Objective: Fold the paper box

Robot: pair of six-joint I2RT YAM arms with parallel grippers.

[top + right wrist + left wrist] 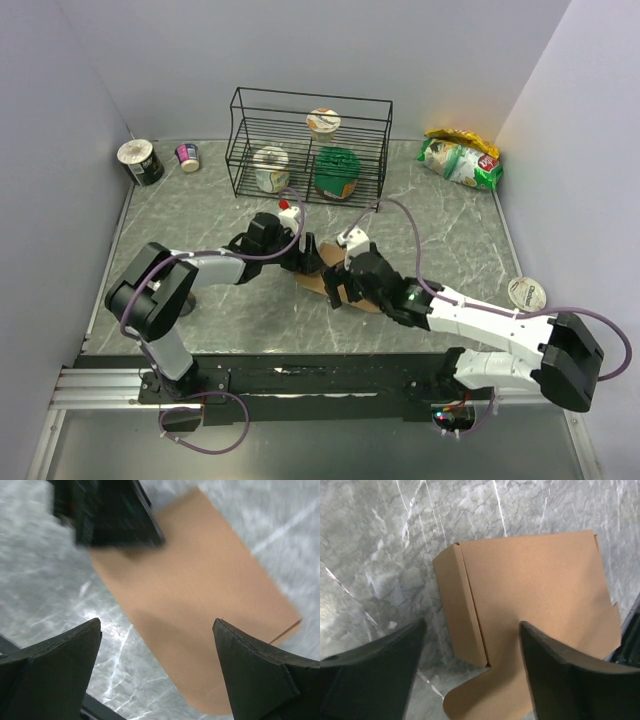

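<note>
The paper box point(322, 276) is a flat brown cardboard sheet lying on the marble table between the two arms. In the left wrist view it point(535, 595) shows a narrow side flap folded along a crease and a rounded tab below. My left gripper point(472, 675) is open just above that flap edge, holding nothing. In the right wrist view the sheet point(200, 595) lies flat under my right gripper point(157, 670), which is open wide and empty above its rounded end. In the top view the left gripper point(300, 252) and the right gripper point(345, 285) sit over opposite ends of the sheet.
A black wire rack point(308, 145) with cups stands at the back. An upright tub point(140, 161) and a small pink cup point(188, 156) stand back left. A green snack bag point(460, 160) is back right. A white lid point(526, 292) lies at the right.
</note>
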